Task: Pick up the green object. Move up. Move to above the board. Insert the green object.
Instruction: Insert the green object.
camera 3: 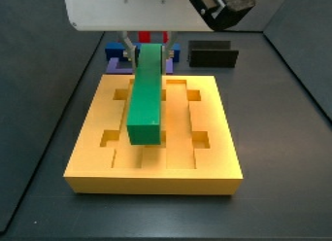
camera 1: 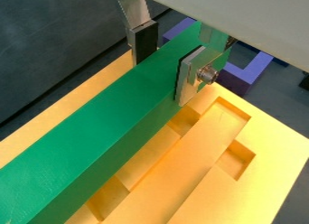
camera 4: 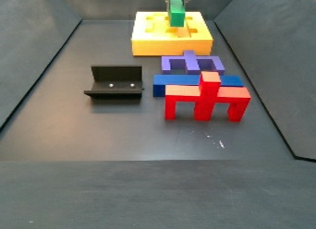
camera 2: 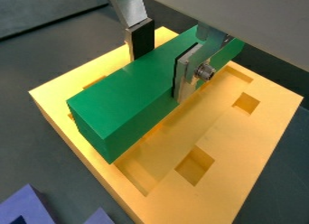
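The green object (camera 3: 147,94) is a long green bar held lengthwise over the middle groove of the yellow-orange board (camera 3: 220,157). It also shows in both wrist views (camera 1: 97,142) (camera 2: 126,101) and, small, in a side view (camera 4: 176,9). My gripper (camera 1: 167,58) (camera 2: 163,58) straddles the bar near its middle, over the board. One dark pad (camera 1: 145,42) and one silver finger (camera 1: 191,74) press on its two long sides. The bar does not touch the groove floor. Square holes (camera 2: 247,103) flank it.
The black fixture (camera 4: 114,83) (camera 3: 213,56) stands on the dark floor beside the board (camera 4: 148,39). A purple-blue block (camera 4: 188,65) (camera 1: 248,70), a blue block (camera 4: 186,83) and a red cross-shaped block (camera 4: 208,96) lie beyond the board's end. Dark walls enclose the floor.
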### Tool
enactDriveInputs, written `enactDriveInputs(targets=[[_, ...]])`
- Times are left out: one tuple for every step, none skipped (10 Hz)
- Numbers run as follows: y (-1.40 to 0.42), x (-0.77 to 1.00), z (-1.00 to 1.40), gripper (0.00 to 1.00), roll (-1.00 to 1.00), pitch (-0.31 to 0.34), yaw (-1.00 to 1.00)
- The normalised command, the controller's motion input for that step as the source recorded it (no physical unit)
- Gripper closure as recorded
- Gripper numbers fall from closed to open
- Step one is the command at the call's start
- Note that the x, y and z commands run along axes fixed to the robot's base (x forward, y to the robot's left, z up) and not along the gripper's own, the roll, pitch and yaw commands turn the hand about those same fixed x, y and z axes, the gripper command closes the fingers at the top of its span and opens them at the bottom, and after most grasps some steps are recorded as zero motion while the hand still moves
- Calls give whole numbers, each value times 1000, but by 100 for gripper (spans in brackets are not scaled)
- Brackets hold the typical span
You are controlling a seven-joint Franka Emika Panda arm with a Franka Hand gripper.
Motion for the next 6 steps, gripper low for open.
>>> enactDriveInputs(targets=[[-57, -206, -220, 100, 71, -107, 0], [-3, -243, -223, 100, 30, -114, 0], [0, -226, -183, 100, 46, -91, 0], [-37, -157, -149, 100, 56, -61, 0], [-117, -80, -183, 100, 31, -66, 0], [-140, 0, -194, 100, 31, -39, 0]])
